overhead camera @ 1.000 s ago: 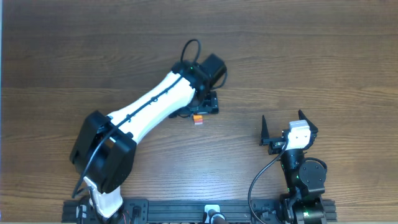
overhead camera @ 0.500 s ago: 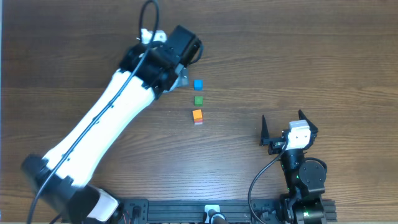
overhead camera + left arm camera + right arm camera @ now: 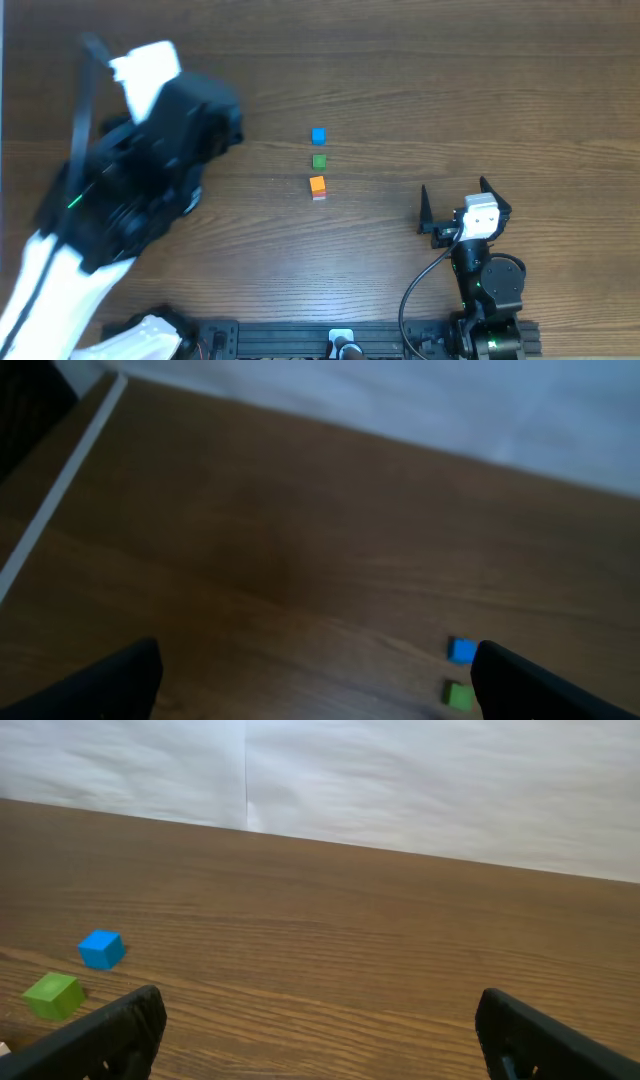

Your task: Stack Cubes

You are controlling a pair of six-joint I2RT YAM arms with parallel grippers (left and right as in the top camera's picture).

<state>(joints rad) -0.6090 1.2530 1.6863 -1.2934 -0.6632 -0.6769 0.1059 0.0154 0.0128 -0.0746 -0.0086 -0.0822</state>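
Small blue cube (image 3: 318,135), small green cube (image 3: 319,161) and small orange cube (image 3: 317,184) in a short row on dark wooden table (image 3: 500,80), blue farthest from the arm bases, narrow gaps between. Left gripper (image 3: 315,660) well off to their left, jaws spread, empty. Right gripper (image 3: 457,203) near its base, jaws spread, empty.

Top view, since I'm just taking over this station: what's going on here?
Nothing is held right now. On the wooden table a small blue cube and a small green cube lie apart, unstacked. Next in line, a small orange cube seems to sit on a reddish cube. The left end effector hangs open left of the cubes. The right end effector is open near its base.
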